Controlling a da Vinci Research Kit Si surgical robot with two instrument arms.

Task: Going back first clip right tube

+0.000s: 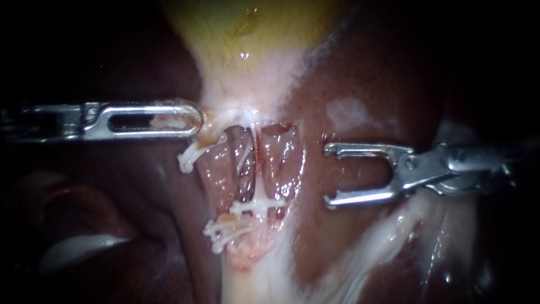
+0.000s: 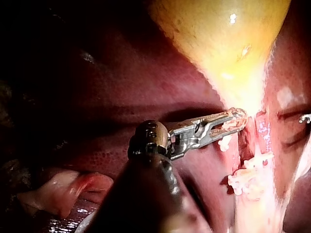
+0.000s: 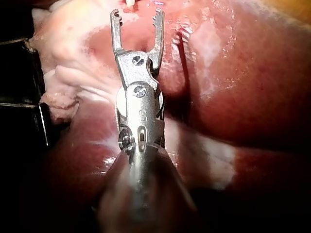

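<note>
The yellow gallbladder (image 1: 247, 34) narrows down to two pinkish tubes, a left tube (image 1: 233, 163) and a right tube (image 1: 279, 157). A white clip (image 1: 257, 206) lies across the lower part of the right tube. More white clips sit at the left tube's upper end (image 1: 190, 156) and lower end (image 1: 224, 231). My left instrument (image 1: 194, 121) is shut on pale tissue at the gallbladder's neck (image 2: 236, 119). My right instrument (image 1: 329, 175) stands to the right of the right tube, apart from it, its jaws open and empty (image 3: 137, 14).
Dark red liver (image 1: 360, 79) surrounds the tubes on both sides. White strands of tissue (image 1: 382, 236) run down under my right instrument. A pale fold (image 1: 79, 247) lies at the lower left.
</note>
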